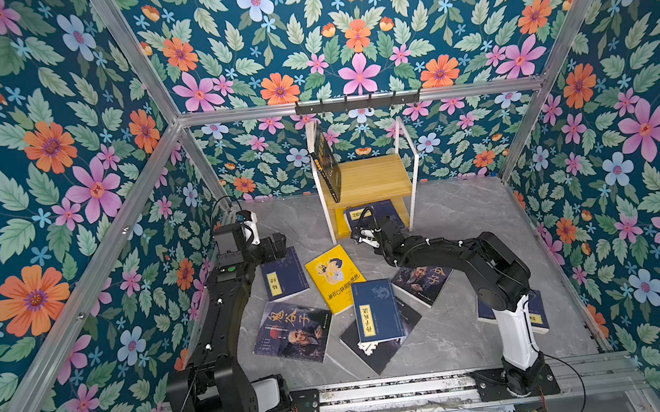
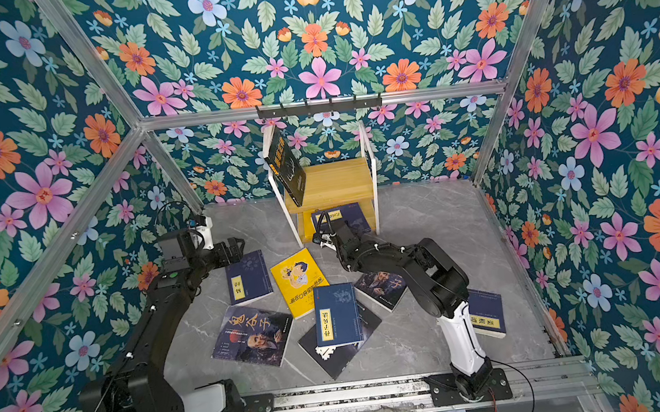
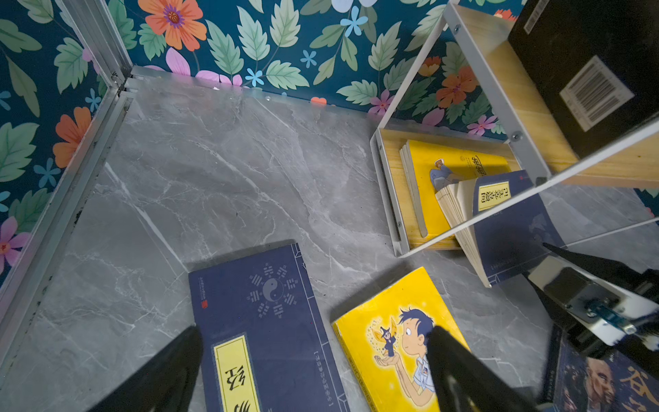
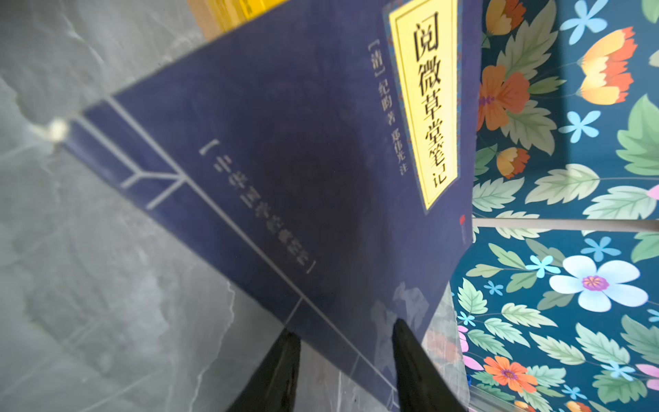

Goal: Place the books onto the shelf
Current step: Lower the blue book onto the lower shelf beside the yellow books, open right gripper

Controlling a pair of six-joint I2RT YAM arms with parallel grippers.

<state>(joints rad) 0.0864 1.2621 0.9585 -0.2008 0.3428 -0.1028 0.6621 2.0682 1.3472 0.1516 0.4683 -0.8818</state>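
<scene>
I see the shelf (image 1: pixel 371 177) holding black book (image 1: pixel 327 165) above, yellow book (image 3: pixel 428 167) and navy book (image 3: pixel 513 228) below; left gripper (image 3: pixel 313 331) wide; right gripper (image 4: pixel 344 328) grip I can't tell.

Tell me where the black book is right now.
In both top views the black book stands tilted on the upper board of the shelf, against its left white frame, at the back middle below the black hook rail.

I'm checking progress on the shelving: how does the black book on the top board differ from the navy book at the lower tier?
The black book stands on edge on the shelf's top board, leaning against the left frame; the navy book lies tilted at the lower tier, sticking out in front. The black book has its board to itself; the navy book rests on a yellow book. Both have dark covers.
</scene>
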